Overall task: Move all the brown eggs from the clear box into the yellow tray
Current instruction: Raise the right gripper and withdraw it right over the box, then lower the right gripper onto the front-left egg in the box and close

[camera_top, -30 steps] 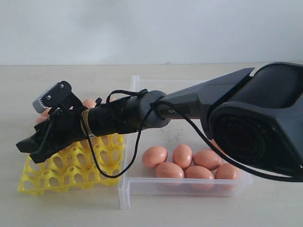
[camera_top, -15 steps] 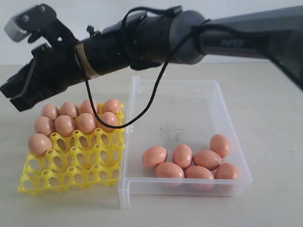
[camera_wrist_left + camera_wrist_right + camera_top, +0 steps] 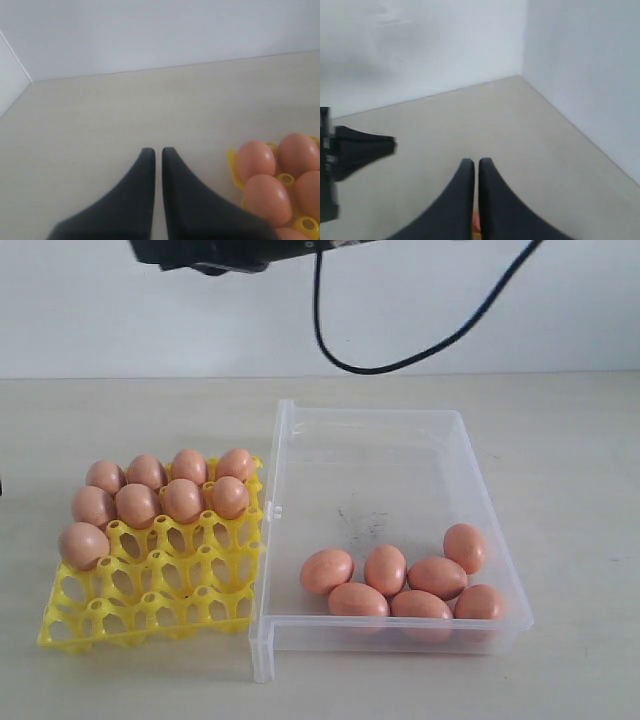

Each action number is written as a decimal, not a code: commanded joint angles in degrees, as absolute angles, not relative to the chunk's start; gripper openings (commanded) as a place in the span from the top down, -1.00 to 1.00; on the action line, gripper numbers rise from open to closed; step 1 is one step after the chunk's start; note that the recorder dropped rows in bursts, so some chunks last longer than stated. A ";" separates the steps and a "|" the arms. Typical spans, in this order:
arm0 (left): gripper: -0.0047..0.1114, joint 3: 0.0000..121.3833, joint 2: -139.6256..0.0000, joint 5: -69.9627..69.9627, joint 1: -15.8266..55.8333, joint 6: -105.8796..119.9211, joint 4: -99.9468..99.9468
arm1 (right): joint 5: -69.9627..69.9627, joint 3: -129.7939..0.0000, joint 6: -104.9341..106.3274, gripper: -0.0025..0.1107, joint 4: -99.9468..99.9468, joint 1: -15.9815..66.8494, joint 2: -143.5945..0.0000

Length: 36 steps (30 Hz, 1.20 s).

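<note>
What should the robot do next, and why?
Probably open the right gripper and bring it down to the eggs in the box. That gripper is shut with nothing in it, seven eggs lie in the box, and the tray has many free cups in its front rows.

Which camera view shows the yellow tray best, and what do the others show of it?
The exterior view: it shows the whole yellow tray, with nine brown eggs in its cups. The left wrist view shows only one corner with some eggs. The right wrist view shows only a small bit of it.
</note>
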<state>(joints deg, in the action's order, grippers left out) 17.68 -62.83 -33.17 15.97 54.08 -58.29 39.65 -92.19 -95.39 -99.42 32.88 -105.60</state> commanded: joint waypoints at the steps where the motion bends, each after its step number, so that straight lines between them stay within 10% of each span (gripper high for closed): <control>1: 0.85 17.42 -62.38 -32.92 15.86 53.53 -57.56 | 27.97 -82.75 -91.23 0.96 -99.95 29.84 -100.75; 8: 0.85 17.42 -62.38 -32.92 15.86 53.53 -57.42 | 8.43 -66.84 -80.43 0.96 -99.95 29.72 -95.13; 18: 0.85 17.42 -62.38 -31.15 15.86 53.53 -57.43 | 20.94 -63.16 -75.85 0.96 -99.95 29.20 -94.51; 25: 0.85 17.42 -62.38 -30.73 15.86 53.53 -57.43 | -20.83 -59.61 -70.31 0.96 -97.92 29.20 -94.38; 36: 0.85 17.42 -62.38 -30.97 15.86 53.53 -55.84 | -31.83 -64.63 33.88 0.96 -10.57 29.20 -94.38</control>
